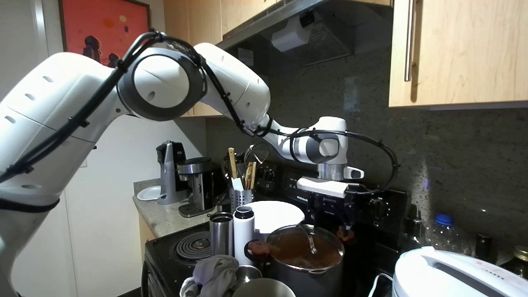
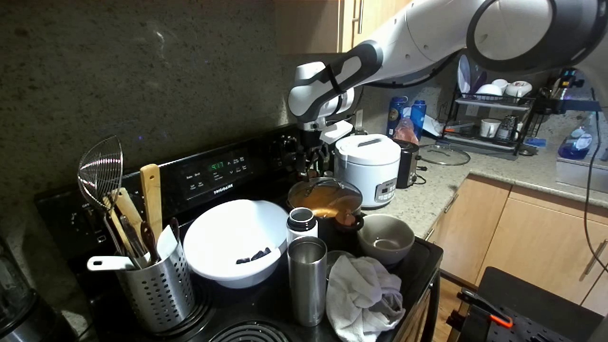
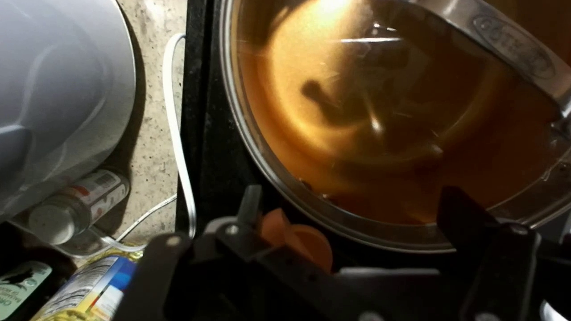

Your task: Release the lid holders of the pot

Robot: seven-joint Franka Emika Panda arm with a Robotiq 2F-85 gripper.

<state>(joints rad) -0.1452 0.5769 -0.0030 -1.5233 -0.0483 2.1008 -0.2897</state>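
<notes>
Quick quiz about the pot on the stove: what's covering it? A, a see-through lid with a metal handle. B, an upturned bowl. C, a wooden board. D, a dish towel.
A: the wrist view looks into the pot through a clear lid, with a metal handle arching over it.

white bowl point(image 2: 223, 230) beside utensil holder point(image 2: 159, 294); towel point(image 2: 361, 299) beside tumbler point(image 2: 306, 285); rice cooker point(image 2: 363, 166) on counter point(image 2: 434, 187)

Pot lid point(image 3: 401, 133) partly outside the wrist view, orange holder point(image 3: 313, 243) partly behind the gripper point(image 3: 351, 196).
</notes>
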